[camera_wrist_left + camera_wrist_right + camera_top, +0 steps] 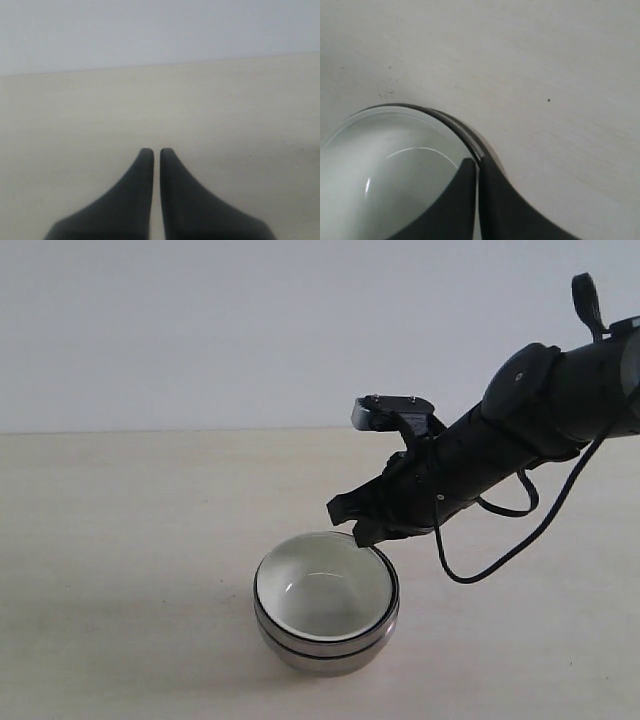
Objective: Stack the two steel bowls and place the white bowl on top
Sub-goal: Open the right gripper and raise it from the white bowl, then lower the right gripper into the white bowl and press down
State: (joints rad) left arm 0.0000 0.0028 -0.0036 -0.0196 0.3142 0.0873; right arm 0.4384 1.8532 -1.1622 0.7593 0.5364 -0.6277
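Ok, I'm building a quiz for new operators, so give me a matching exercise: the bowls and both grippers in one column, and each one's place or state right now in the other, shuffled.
1. white bowl
2. steel bowls
3. left gripper
4. right gripper

A. closed on nothing, over the table
B. bottom of the stack, resting on the table
C. closed on the top bowl's rim, one finger inside, one outside
D. nested on top of the stack

Pairs: 1-D, 2-B, 3-A, 4-C

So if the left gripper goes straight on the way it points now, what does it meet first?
Nothing near, it seems. The left gripper, shut, points out over the table, and the way looks free up to the pale wall behind it; depth is unclear.
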